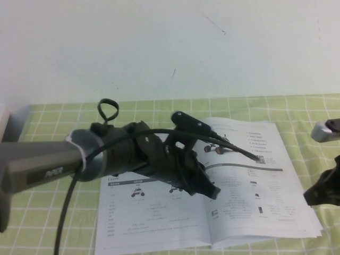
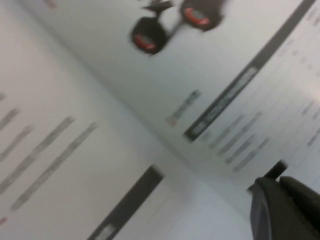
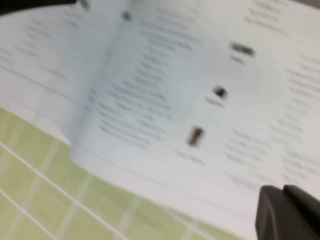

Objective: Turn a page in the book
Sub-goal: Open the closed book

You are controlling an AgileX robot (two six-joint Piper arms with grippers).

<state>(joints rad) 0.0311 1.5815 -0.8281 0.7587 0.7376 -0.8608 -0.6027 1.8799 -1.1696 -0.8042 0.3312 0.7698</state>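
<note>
The book (image 1: 255,186) lies open and flat on the green checked cloth, its white pages showing small wheeled rover photos and grey tables. My left gripper (image 1: 211,191) reaches in from the left and hovers low over the book's middle fold. In the left wrist view its dark fingers (image 2: 276,186) are pressed together close above the page (image 2: 150,125). My right gripper (image 1: 319,194) sits at the book's right edge. In the right wrist view its fingers (image 3: 283,191) are together just above the right page (image 3: 200,75), holding nothing that I can see.
The green checked cloth (image 1: 297,106) covers the table, and it also shows beside the book's edge in the right wrist view (image 3: 40,200). A white wall stands behind. A pale object (image 1: 4,125) sits at the far left edge. The left arm's black cable (image 1: 69,202) loops over the cloth.
</note>
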